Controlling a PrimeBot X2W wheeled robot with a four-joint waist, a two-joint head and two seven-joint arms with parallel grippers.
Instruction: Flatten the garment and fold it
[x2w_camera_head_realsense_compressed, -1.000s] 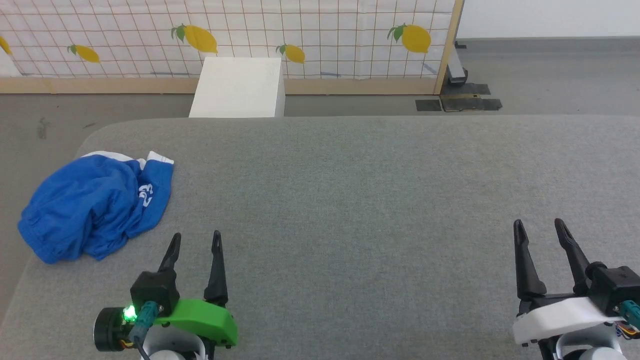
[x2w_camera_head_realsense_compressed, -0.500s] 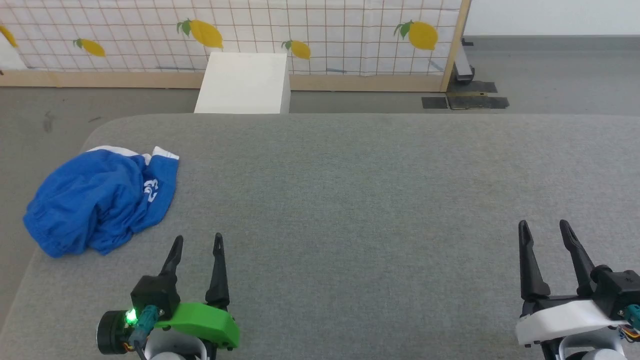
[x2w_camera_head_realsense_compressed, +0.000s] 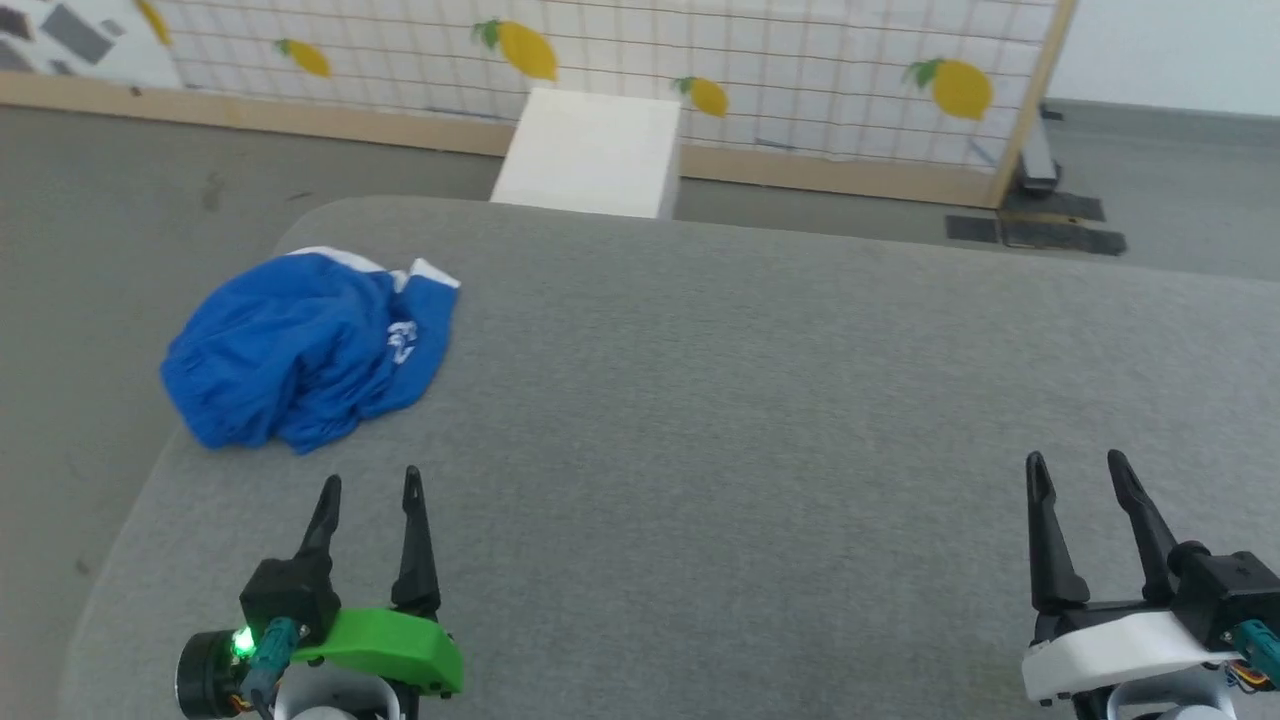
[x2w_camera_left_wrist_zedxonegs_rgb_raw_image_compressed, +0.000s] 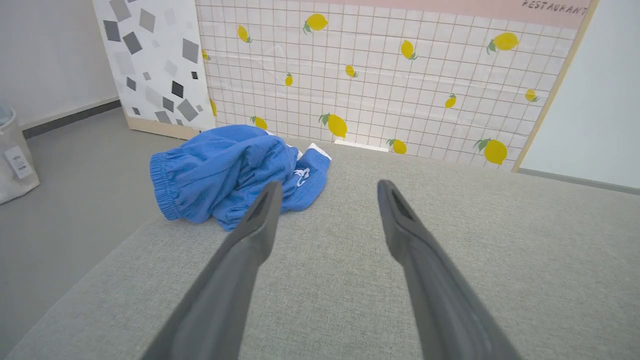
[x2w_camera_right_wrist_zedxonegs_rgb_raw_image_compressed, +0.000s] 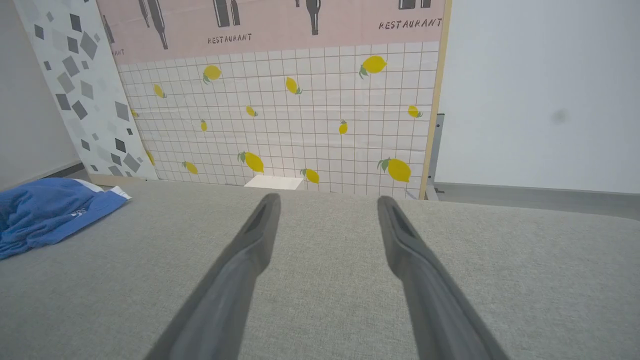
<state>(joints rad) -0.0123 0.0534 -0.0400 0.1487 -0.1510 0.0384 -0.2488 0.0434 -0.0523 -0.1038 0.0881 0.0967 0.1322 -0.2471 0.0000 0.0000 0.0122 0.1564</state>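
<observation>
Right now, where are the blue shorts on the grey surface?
In the head view, the blue shorts lie crumpled at the left edge of the grey padded surface, near its far corner, just ahead of the open left end effector.

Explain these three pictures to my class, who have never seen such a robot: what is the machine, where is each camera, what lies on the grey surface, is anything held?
This is a wheeled robot with two arms, each ending in a two-fingered pincer. One picture comes from its head, looking down: the left pincer is green at the wrist, the right pincer white. The other two come from wrist cameras, each looking along its own pincer. On the grey padded surface lie crumpled blue shorts, near its far left corner. Both pincers are open and hold nothing.
</observation>
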